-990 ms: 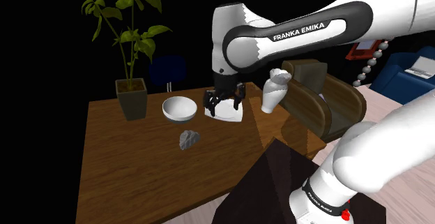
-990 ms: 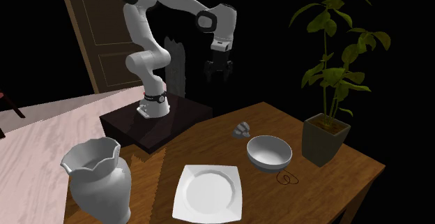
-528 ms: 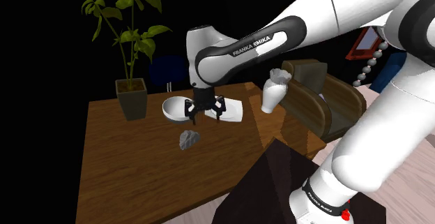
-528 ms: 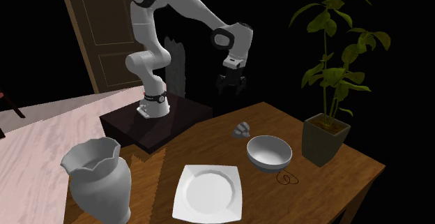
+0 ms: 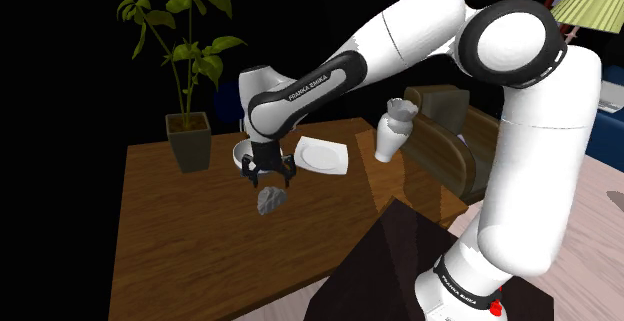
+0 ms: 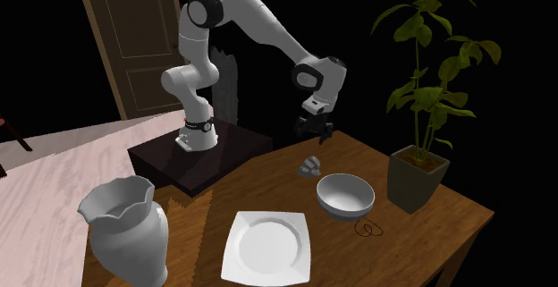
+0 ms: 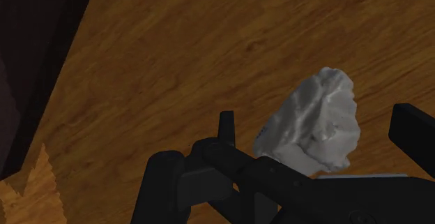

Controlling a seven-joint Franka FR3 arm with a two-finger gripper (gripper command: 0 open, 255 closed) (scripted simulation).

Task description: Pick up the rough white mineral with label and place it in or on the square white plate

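The all-black two-finger gripper (image 5: 266, 176) has dropped to just above the rough grey-white mineral lump (image 5: 270, 200), fingers apart and not touching it. The lump lies on the brown wooden table (image 5: 190, 249), apart from the square white plate (image 5: 321, 156). This looks like the approach step; next it should lower, then close.

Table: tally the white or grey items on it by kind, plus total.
Square white plate: 1
Round white bowl: 1
White vase: 1
Rough grey-white mineral: 1
Total: 4
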